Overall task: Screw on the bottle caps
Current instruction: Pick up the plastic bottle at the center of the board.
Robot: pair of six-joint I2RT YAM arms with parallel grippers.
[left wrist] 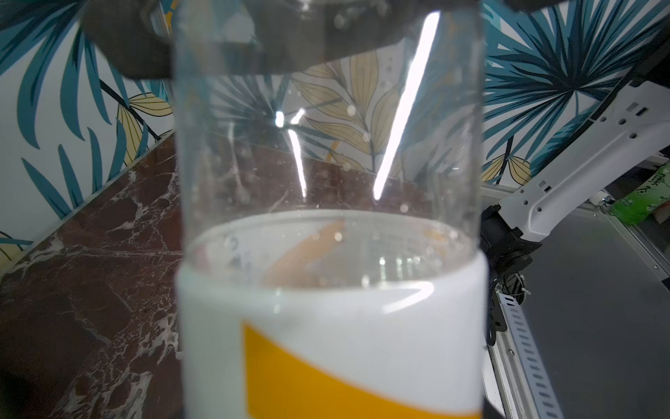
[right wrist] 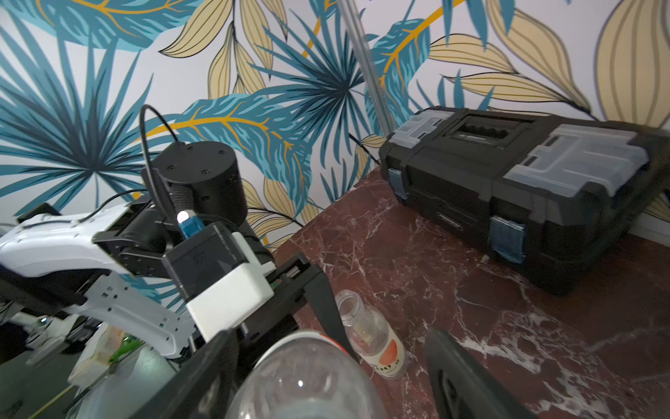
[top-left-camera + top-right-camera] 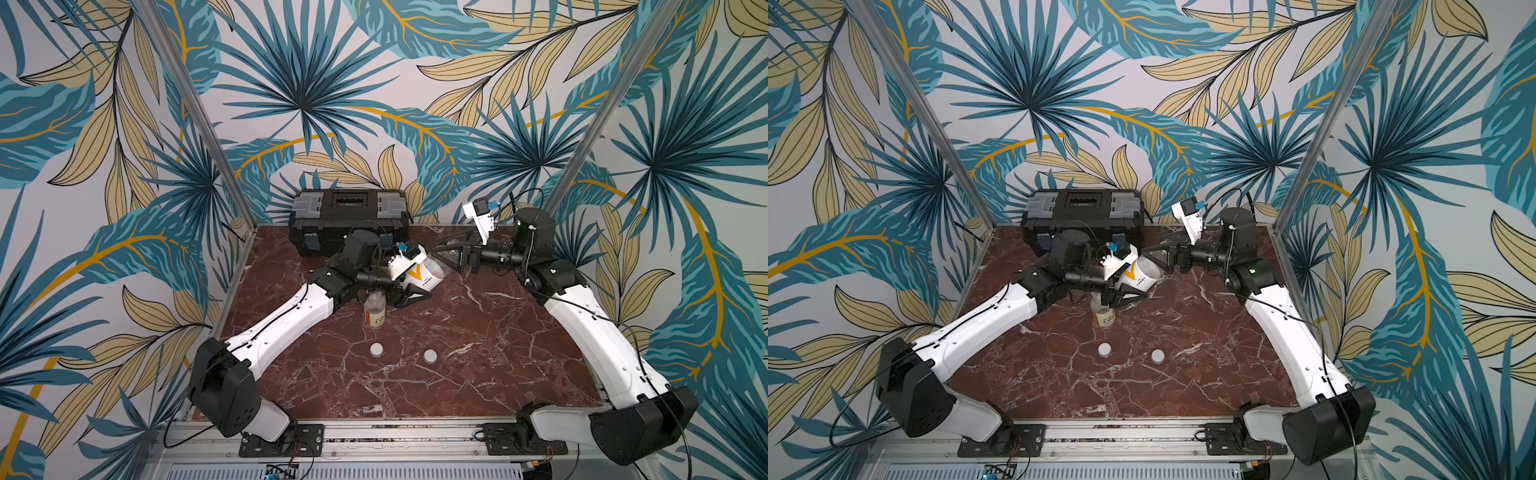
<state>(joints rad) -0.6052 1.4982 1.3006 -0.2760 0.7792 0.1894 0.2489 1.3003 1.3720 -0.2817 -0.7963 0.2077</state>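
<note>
left pincer (image 3: 419,282): clamped on yellow-label bottle (image 3: 424,277) | right pincer (image 3: 440,259): agape round its neck, gap seen only by right wrist | red-label bottle (image 3: 375,312): upright, uncapped | caps (image 3: 376,349) (image 3: 430,355): on desk (image 3: 478,374)

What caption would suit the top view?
The left gripper holds a yellow-labelled bottle in the air by the open right gripper; a second bottle and two white caps sit on the table.

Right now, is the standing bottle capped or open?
Open: the standing bottle has a bare neck in the right wrist view; both caps lie on the table.
</note>
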